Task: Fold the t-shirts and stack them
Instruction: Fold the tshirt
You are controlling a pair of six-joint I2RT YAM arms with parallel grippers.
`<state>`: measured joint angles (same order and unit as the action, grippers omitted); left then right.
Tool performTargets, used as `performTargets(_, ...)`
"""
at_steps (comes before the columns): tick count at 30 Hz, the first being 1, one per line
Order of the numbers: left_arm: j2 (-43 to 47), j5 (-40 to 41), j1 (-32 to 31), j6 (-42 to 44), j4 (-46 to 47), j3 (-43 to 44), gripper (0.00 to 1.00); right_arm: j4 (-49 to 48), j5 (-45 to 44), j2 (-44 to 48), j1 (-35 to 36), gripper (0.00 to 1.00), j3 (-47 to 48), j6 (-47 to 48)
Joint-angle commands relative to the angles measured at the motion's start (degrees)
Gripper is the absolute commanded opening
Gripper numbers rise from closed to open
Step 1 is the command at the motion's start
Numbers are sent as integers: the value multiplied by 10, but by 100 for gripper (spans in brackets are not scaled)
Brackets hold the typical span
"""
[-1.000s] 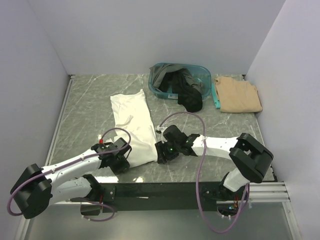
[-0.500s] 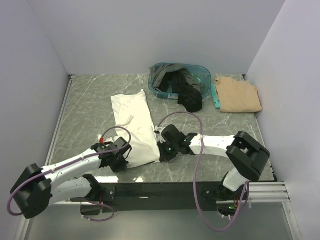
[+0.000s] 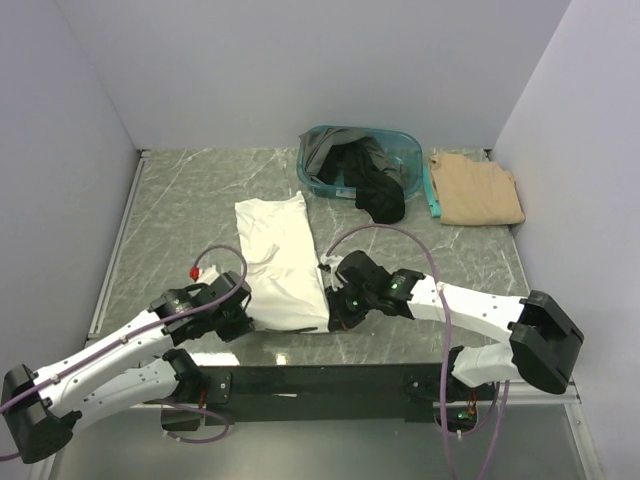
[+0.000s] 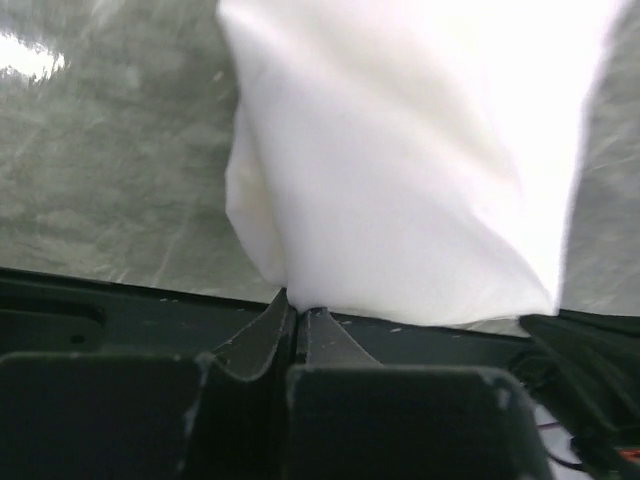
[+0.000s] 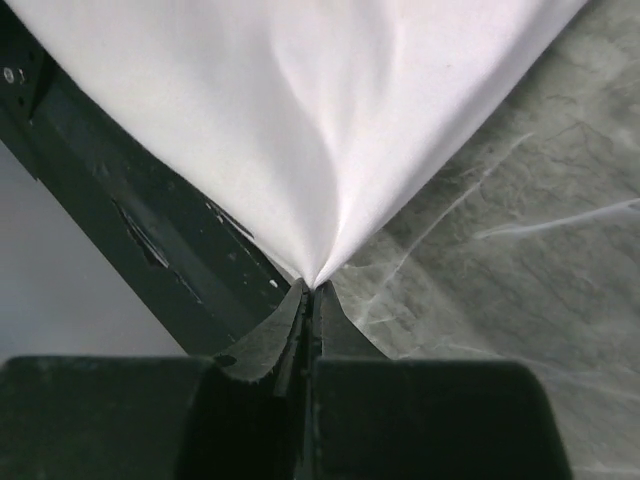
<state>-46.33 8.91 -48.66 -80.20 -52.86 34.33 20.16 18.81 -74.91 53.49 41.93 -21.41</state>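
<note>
**A:** What is going on at the near edge?

**B:** Both arms reach in to the near end of the white t-shirt (image 3: 280, 268). The left gripper (image 4: 298, 314) is clamped on the shirt's near left corner, with the cloth coming straight up out of the closed tips. The right gripper (image 5: 312, 290) is pinched tight on the near right corner (from that one point the cloth fans out in a smooth wedge).

**A:** And how does the shirt lie?

**B:** It lies on the grey marbled surface (image 3: 170, 215), folded into a long narrow strip. It starts close to the near edge, between the two grippers, and runs toward the middle, leaning a little to the left at its far end. The held corners are lifted off the surface.

**A:** What is farther back?

**B:** A teal basket (image 3: 312, 180) stands by the far edge, right of the middle. A dark grey t-shirt (image 3: 325, 152) is bunched inside it. A black t-shirt (image 3: 382, 203) spills over the basket's near rim onto the surface. A tan t-shirt (image 3: 478, 190) lies folded flat in the far right corner, just beside the basket's right end. It is well apart from the white one.
</note>
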Motion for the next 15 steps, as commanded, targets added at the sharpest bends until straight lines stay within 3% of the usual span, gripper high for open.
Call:
performTargets(1, 0, 89, -2, -22, -31, 75, 1, 38, -36, 26, -1, 0, 50, -3)
performTargets(8, -78, 182, 9, 14, -22, 161, 1, 21, -32, 5, -52, 0, 114, -23)
performTargets(15, -142, 152, 102, 137, 56, 211, 1, 21, -25, -23, -93, 0, 184, -15)
